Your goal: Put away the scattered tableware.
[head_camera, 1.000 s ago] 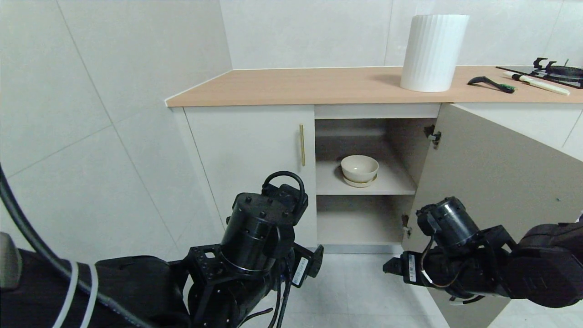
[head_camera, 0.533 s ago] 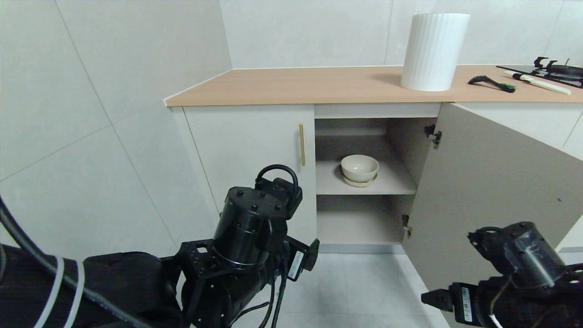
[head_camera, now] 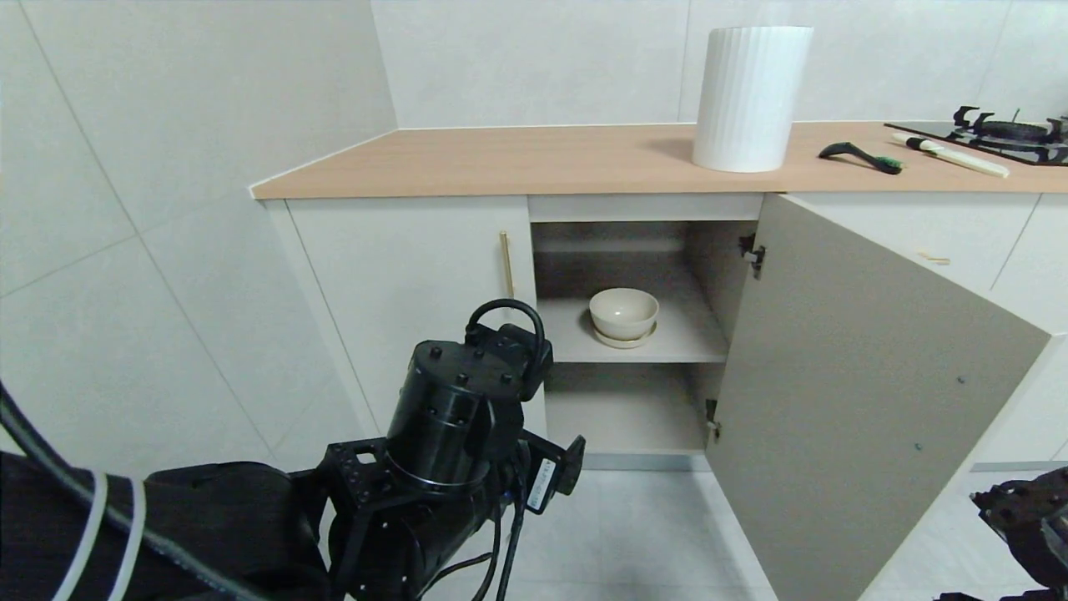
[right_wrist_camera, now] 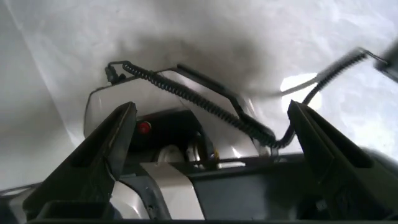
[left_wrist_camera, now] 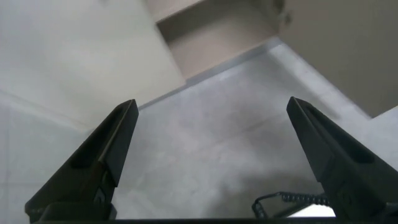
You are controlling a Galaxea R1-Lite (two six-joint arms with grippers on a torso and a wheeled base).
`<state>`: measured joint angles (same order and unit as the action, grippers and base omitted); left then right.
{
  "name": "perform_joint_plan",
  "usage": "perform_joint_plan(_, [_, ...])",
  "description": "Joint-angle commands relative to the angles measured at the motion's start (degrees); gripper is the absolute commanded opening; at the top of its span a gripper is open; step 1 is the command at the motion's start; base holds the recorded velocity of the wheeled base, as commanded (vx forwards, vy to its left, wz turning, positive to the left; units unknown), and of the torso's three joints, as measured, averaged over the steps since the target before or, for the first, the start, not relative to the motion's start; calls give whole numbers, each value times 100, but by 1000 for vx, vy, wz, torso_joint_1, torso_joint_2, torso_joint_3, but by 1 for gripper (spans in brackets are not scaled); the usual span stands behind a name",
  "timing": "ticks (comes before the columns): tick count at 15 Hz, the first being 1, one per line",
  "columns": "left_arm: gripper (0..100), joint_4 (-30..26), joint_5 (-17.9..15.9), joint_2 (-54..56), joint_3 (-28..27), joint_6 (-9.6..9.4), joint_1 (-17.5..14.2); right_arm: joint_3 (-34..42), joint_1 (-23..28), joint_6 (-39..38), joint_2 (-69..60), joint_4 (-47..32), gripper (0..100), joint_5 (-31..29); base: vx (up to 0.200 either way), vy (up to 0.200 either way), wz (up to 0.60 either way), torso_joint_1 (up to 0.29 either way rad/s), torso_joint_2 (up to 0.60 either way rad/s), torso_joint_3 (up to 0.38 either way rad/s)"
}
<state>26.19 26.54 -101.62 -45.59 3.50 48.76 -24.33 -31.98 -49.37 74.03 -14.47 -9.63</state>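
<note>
Pretty bright, soft overhead light. The tall white ribbed cylinder drops a faint shadow toward the light wooden countertop's left end. Open white cupboard is dim inside, cream ceramic bowl sits in shade. Glare patch on the grey floor.

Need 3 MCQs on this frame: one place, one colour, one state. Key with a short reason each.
1. Where is the bowl?
A) on the floor
B) on the shelf in the cupboard
C) in a sink

2. What colour is the ribbed jar on the counter?
A) white
B) green
C) black

3. The cupboard's right door is:
A) shut
B) swung open
C) taken off

Key:
1 B: the bowl sits on a plate on the shelf inside the cupboard.
2 A: the jar is plain white against the tan counter.
3 B: the door stands swung out, baring the inside.
</note>
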Motion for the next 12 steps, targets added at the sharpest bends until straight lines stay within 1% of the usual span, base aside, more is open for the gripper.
perform_joint_plan(1, [100, 1, 0, -7, -2, 2, 2, -1, 7, -55, -293, -284, 100, -30, 0, -200, 0, 7, 12, 7])
perform_joint_plan(3, [100, 1, 0, 2, -2, 2, -7, -19, 139, -196, -407, -416, 100, -109, 0, -200, 0, 5, 2, -2])
perform_joint_plan(4, [100, 1, 0, 19, 15, 2, 2, -98, 614, -213, -460, -645, 100, -584, 0, -200, 0, 2, 2, 2])
perform_joint_plan(5, [100, 1, 0, 28, 15, -7, 2, -116, 693, -213, -469, -689, 100, -654, 0, 0, 0, 0, 0, 0])
perform_joint_plan(6, [100, 1, 0, 72, 24, -42, 2, -212, 965, -213, -583, -838, 100, -821, 0, 0, 0, 0, 0, 0])
perform_joint_plan(7, [100, 1, 0, 116, 15, -42, -7, -370, 1229, -187, -917, -1119, 100, -847, 0, 0, 0, 0, 0, 0])
perform_joint_plan(8, [100, 1, -8, 178, 24, -51, 2, -529, 1387, -178, -1154, -1480, 100, -883, 0, 0, 0, 0, 0, 0])
perform_joint_plan(9, [100, 1, -8, 195, 24, -51, 2, -617, 1457, -178, -1277, -1638, 100, -935, 0, 0, 0, 0, 0, 0])
perform_joint_plan(10, [100, 1, -8, 292, 15, -51, -7, -784, 1721, -169, -1471, -1699, 100, -1076, 0, 0, 0, 0, 0, 0])
perform_joint_plan(11, [100, 1, -8, 389, 15, -42, -7, -959, 1923, -160, -1436, -1594, 100, -1076, 0, 0, 0, 0, 0, 0])
perform_joint_plan(12, [100, 1, -8, 503, 15, -42, -7, -1100, 2029, -55, -1295, -1278, 100, -1085, 0, 0, 0, 0, 0, 0])
